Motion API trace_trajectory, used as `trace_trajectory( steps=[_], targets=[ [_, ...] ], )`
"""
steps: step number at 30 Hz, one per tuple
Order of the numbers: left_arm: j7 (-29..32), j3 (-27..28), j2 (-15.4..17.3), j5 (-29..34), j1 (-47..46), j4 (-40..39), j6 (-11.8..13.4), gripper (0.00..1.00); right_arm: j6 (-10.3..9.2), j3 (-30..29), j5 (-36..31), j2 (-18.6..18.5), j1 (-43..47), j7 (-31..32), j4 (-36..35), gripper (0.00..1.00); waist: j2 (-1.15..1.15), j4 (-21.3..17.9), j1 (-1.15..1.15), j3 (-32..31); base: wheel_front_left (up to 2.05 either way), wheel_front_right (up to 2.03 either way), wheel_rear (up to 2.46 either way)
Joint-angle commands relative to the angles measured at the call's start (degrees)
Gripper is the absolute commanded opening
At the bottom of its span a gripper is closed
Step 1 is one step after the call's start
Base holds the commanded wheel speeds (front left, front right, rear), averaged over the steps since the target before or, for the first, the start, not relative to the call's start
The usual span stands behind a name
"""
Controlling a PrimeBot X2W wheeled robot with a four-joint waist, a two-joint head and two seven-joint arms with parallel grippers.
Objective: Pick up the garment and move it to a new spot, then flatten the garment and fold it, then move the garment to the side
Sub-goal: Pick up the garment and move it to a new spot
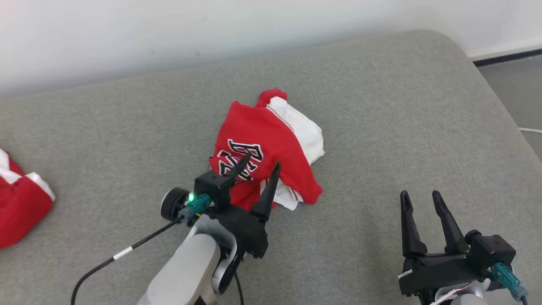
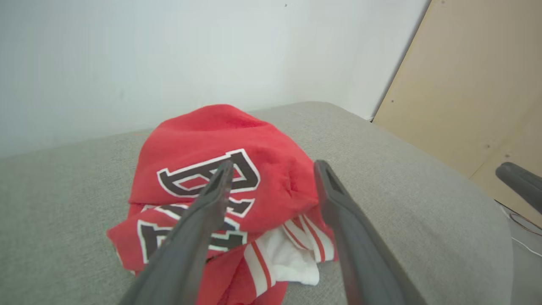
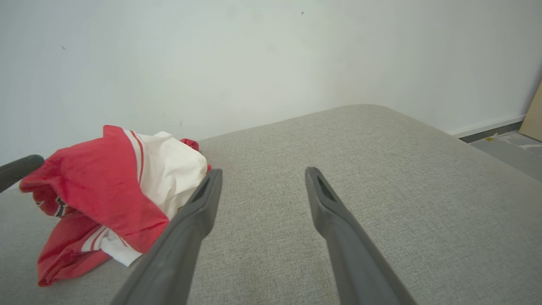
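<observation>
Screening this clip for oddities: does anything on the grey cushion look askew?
The red and white jersey with black lettering lies crumpled in a heap on the grey fabric cushion, lettering buckled. A second red and white cloth sits bunched at the head view's left edge. Nothing looks spilled or damaged.

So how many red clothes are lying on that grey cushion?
2. One crumpled red-and-white garment lies mid-cushion, by the robot's left fingers. A second red-and-white piece sits at the head view's left edge, partly cut off. More could lie outside the picture.
</observation>
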Motion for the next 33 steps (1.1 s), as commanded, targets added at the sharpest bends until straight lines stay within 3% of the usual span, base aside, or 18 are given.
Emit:
trace_trajectory(
  steps=[1,5,11,20,29,33],
  targets=[
    [-1.08,-0.02,-0.22,-0.02,-1.14,-0.85,0.39,1.0,-0.14,-0.13,-0.5,0.01,0.41,-0.06,0.0,1.0,0.0,1.51,0.0,-1.35,0.0,0.0,0.0],
    [-2.7,1.39,0.23,0.73,-1.16,-3.4,1.71,1.0,-0.14,-0.61,-0.73,0.0,1.33,-0.05,-0.39,1.0,0.0,3.68,0.0,-2.89,0.0,0.0,0.0],
    [-3.06,5.22,3.43,2.15,1.98,-8.42,3.26,1.0,-0.14,-1.38,-0.96,0.01,2.47,-0.06,-0.77,1.0,0.0,6.47,0.0,-4.49,0.0,0.0,0.0],
    [-3.11,17.2,8.75,4.35,13.42,-17.5,6.51,1.0,-0.14,-2.86,-1.83,0.0,3.89,-0.05,-2.12,1.0,0.0,10.87,0.0,-6.42,0.0,0.0,0.0],
    [-3.12,25.09,9.2,6.76,24.82,-23.74,6.25,1.0,-0.14,-3.75,-2.53,0.01,5.67,-0.05,-1.99,1.0,0.0,13.55,0.0,-8.59,0.0,0.0,0.0],
    [-3.12,27.22,8.72,8.55,30.32,-26.11,4.6,1.0,-0.14,-3.96,-2.65,0.0,6.4,-0.05,-1.99,1.0,0.0,14.14,0.0,-9.2,0.0,0.0,0.0]
  ],
)
